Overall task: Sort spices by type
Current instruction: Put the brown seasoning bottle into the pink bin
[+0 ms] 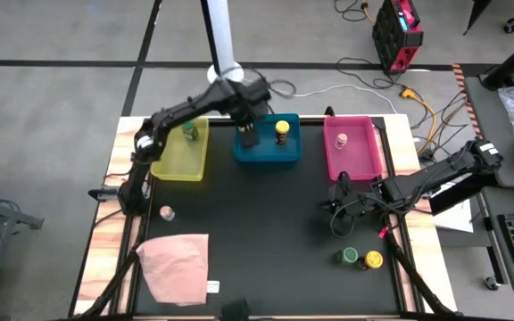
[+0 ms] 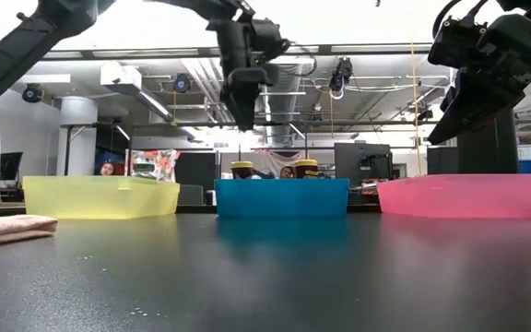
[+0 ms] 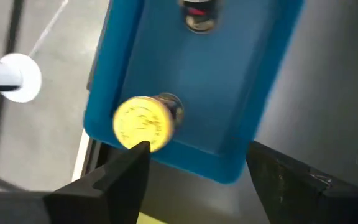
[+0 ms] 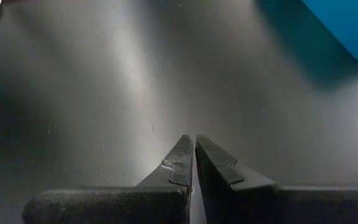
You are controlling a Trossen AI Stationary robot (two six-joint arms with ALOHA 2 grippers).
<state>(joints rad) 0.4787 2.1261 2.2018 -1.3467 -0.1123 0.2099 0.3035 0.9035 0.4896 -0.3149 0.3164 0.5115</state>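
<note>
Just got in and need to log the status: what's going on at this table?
A two-armed robot is sorting small spice jars into coloured bins. The left tool hangs open over the blue bin, empty, with a yellow-lidded jar standing in that bin. The yellow bin holds a green-lidded jar and the pink bin a pink-lidded one. The right tool waits shut above the mat. Three jars remain out: pink-lidded, green-lidded and yellow-lidded.
</note>
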